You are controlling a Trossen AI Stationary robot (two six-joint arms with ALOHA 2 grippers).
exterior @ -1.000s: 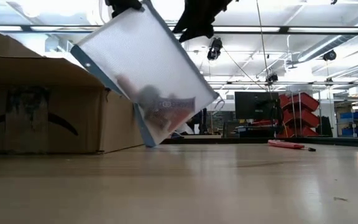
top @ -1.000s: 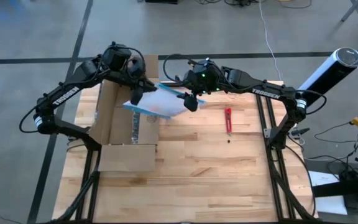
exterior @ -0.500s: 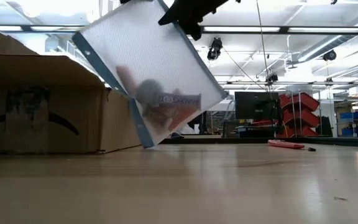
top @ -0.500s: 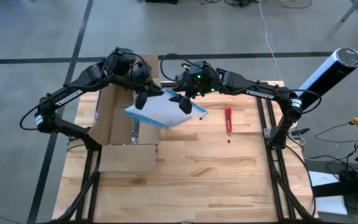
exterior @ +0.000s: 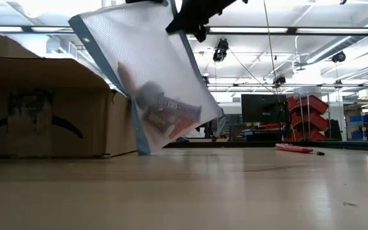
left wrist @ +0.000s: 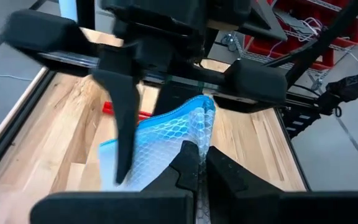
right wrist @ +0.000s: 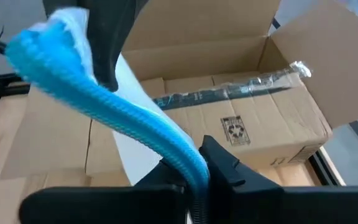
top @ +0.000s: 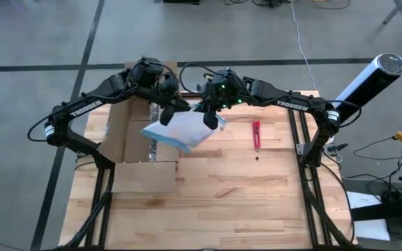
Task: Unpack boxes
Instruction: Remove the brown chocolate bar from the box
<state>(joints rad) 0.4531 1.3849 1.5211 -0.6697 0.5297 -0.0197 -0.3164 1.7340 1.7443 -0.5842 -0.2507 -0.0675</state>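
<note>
An open brown cardboard box (top: 132,132) stands on the left of the table (top: 243,188), also seen in the low view (exterior: 43,108) and behind my right fingers (right wrist: 229,112). A clear mesh pouch with a blue edge (top: 185,130) hangs slanted just right of the box (exterior: 152,70), with dark and red contents sagging in its lower part. My left gripper (top: 166,115) is shut on its upper edge. My right gripper (top: 210,120) is shut on its blue edge. Whether the pouch's lowest corner (exterior: 142,151) touches the table, I cannot tell. My left gripper pinches the pouch's mesh upper edge (left wrist: 199,138) between its two fingers, near the corner on the box's side. The fingers come from above, pointing down, and the pouch hangs below them. My right gripper pinches the pouch's blue edge (right wrist: 180,154) between its two fingers, toward the corner away from the box. The fingers come from above, and the blue edge curves slack from them.
A small red tool (top: 256,134) lies on the table to the right of the pouch, also in the low view (exterior: 296,149). The box's near flap (top: 144,176) lies flat toward the table's near edge. Bare wood stretches across the near and right parts.
My right gripper, open a second ago, has shut on the pouch's blue edge. My left gripper has carried its corner toward the table's right, away from the box. The pouch has swung steeper and hangs more upright, its contents shifted low.
</note>
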